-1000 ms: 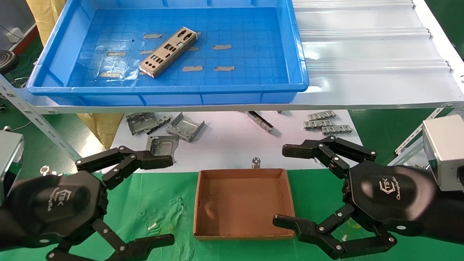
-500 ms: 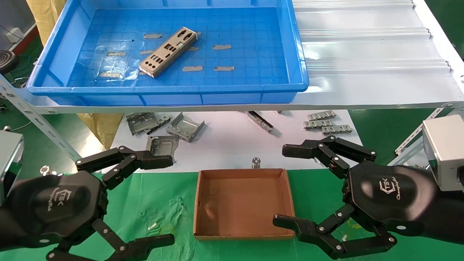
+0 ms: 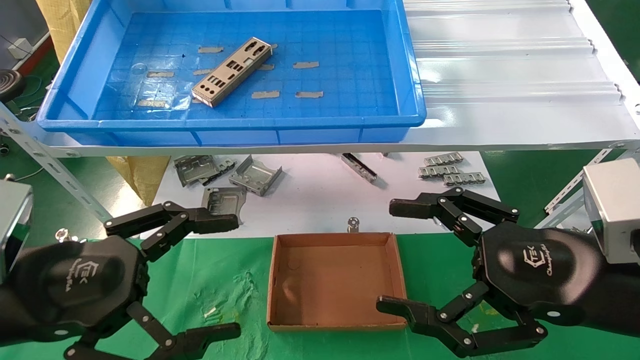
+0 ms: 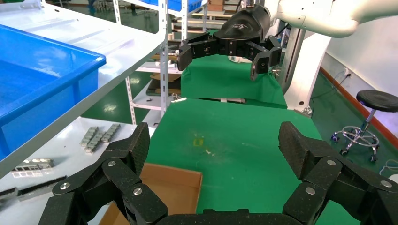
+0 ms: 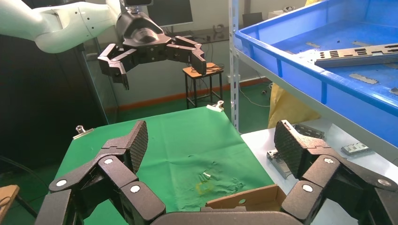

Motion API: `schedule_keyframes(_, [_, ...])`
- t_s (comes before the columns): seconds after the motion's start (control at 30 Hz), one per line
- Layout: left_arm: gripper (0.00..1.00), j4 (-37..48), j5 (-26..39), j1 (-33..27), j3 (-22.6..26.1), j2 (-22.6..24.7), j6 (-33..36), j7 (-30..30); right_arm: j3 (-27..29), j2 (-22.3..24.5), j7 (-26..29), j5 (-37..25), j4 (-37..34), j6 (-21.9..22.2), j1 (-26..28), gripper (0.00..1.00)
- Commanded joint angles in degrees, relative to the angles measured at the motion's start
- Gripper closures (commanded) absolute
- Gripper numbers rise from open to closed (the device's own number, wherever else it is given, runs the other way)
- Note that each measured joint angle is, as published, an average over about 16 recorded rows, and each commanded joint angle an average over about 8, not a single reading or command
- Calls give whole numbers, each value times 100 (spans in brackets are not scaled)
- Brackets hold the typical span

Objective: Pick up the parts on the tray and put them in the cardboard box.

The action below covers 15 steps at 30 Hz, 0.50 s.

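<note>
Silver-grey metal, a single part (image 3: 232, 71) lies flat and aslant on the floor of the blue tray (image 3: 75, 70) on the shelf, well apart from both grippers. The left gripper (image 3: 200, 272) and right gripper (image 3: 397, 255) hang low on either side of the empty cardboard box (image 3: 336, 320), jaws spread wide. Since the plate is thin, a good reach likely comes from above, jaws closing across its narrow width.
</note>
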Motion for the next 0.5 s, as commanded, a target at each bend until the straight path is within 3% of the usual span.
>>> schedule_keyframes(0.03, [0, 0, 0, 0, 0, 0, 0, 0, 0, 0, 0, 0, 0, 0, 0, 0])
schedule_keyframes(0.5, [0, 0, 0, 0, 0, 0, 0, 0, 0, 0, 0, 0, 0, 0, 0, 0])
